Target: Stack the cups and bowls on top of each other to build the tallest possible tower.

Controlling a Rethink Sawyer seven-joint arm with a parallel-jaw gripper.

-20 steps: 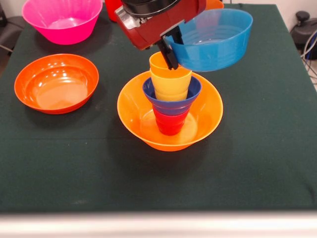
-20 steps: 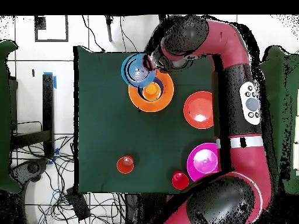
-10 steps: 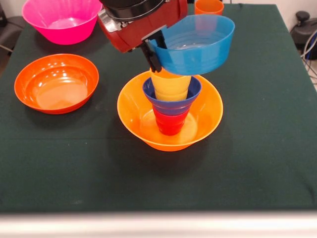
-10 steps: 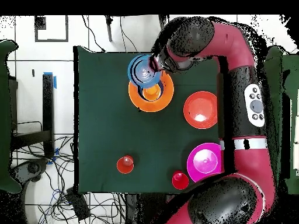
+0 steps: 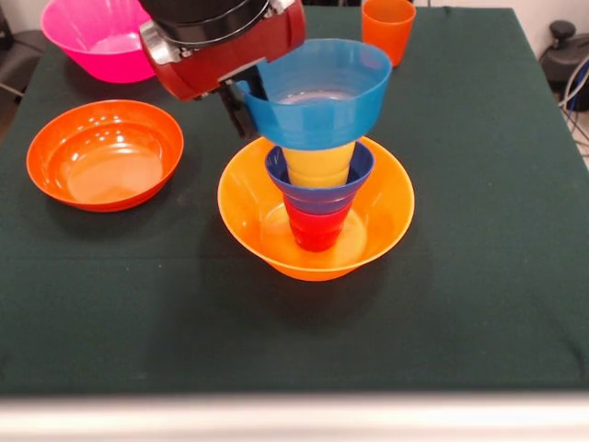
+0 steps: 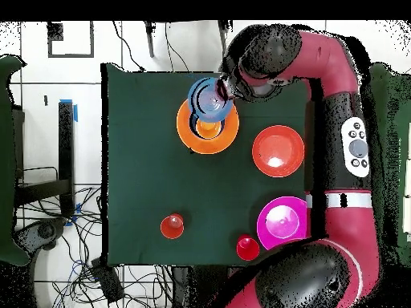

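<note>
The tower stands mid-table: a wide yellow-orange bowl (image 5: 241,210) (image 6: 189,138) holds a red cup (image 5: 316,227), a small dark blue bowl (image 5: 319,181) and a yellow cup (image 5: 317,163). My gripper (image 5: 244,103) (image 6: 227,90) is shut on the left rim of the light blue bowl (image 5: 317,97) (image 6: 209,98), held level only partly over the yellow cup. The bowl's bottom hides the cup's top, so I cannot tell whether they touch. An orange cup (image 5: 387,28) (image 6: 172,226) stands alone at the far right.
A wide shallow orange-red bowl (image 5: 104,152) (image 6: 278,151) lies left of the tower. A big pink bowl (image 5: 106,32) (image 6: 282,222) sits in the far left corner. A red cup (image 6: 247,248) stands beside the pink bowl in the overhead view.
My gripper has carried the light blue bowl leftward in the front view, from off to the right of the tower to only partly over the yellow cup.
</note>
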